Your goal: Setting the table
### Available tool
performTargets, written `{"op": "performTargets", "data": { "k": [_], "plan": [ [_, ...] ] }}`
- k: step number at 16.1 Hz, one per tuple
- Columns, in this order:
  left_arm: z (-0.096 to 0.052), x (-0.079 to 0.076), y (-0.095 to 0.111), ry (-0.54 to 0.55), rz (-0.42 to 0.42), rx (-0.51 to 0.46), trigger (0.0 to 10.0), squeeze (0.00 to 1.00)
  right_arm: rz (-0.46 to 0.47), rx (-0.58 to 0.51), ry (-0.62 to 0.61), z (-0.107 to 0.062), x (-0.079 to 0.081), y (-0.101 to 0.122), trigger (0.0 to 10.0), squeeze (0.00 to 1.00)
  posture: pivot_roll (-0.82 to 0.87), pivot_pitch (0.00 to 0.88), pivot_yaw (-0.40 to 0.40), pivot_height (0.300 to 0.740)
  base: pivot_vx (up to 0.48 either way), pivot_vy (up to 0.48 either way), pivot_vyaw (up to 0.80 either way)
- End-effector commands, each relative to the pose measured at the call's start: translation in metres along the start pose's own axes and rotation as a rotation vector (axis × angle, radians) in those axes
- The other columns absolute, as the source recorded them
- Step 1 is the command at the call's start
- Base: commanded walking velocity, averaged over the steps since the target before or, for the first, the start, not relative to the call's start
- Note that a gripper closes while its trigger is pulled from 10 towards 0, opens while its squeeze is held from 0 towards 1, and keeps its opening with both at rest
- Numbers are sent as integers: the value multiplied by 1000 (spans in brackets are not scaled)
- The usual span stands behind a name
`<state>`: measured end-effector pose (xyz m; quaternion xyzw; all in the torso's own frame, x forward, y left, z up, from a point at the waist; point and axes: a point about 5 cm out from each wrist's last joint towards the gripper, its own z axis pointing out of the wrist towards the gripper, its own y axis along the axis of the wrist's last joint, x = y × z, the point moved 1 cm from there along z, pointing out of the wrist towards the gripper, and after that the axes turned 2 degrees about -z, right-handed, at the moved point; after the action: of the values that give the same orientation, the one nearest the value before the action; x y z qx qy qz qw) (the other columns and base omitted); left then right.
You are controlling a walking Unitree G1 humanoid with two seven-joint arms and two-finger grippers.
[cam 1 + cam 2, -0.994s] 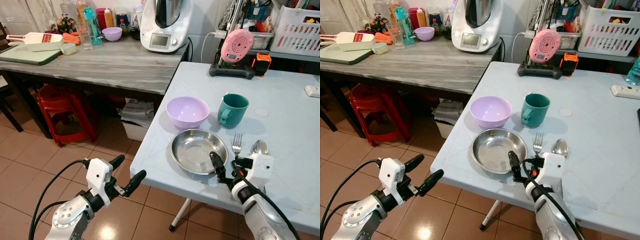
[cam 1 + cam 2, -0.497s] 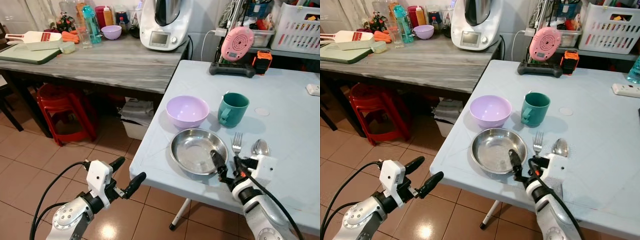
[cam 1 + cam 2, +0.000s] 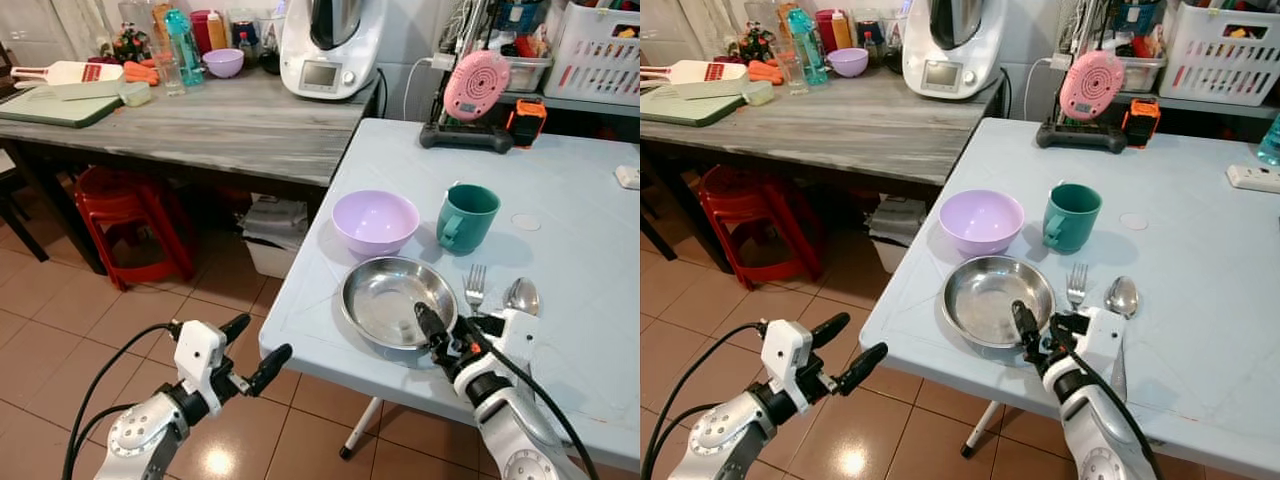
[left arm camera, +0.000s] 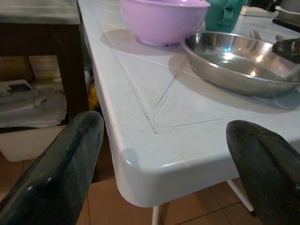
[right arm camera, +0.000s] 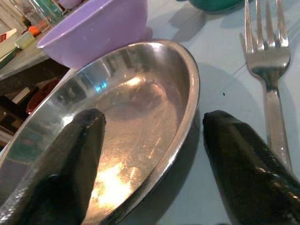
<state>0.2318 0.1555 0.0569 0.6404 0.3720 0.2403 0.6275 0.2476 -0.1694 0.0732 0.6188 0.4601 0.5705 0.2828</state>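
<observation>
fork (image 3: 474, 287) handle: hidden behind right gripper (image 3: 447, 334)
spoon (image 3: 519, 295) handle: hidden behind wrist
basket (image 3: 596, 45): cut off by edge

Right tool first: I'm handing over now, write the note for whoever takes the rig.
Right tool: open, straddling the near right rim of the steel plate, one finger inside the plate, one outside beside the fork; nothing gripped.
Left tool: open, holding nothing, at about table height just off the light blue table near its corner.
On the table: lilac bowl and green mug behind the plate, fork then spoon to its right.
Done: the setting looks laid out.
Left: probably close on the plate rim to adjust it, or back the tool off.
</observation>
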Motion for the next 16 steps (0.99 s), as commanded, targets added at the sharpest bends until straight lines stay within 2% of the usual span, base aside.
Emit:
{"op": "performTargets", "data": {
  "k": [1,8,12,16],
  "plan": [
    [0,1,-1,-2,8,4,10000,0,14,10,3,2,1,1,0,0,-26,0,52,740,0,0,0],
    [0,0,-1,-40,4,-14,10000,0,51,68,37,4,7,-6,0,0,-26,0,57,740,0,0,0],
    [-1,-3,4,-97,-14,-36,10000,0,79,81,-7,5,3,-8,0,0,-23,0,57,740,0,0,0],
    [-4,-3,8,-108,-10,-43,10000,0,119,73,-51,8,0,-8,0,0,-22,0,59,740,0,0,0]
  ]
}}
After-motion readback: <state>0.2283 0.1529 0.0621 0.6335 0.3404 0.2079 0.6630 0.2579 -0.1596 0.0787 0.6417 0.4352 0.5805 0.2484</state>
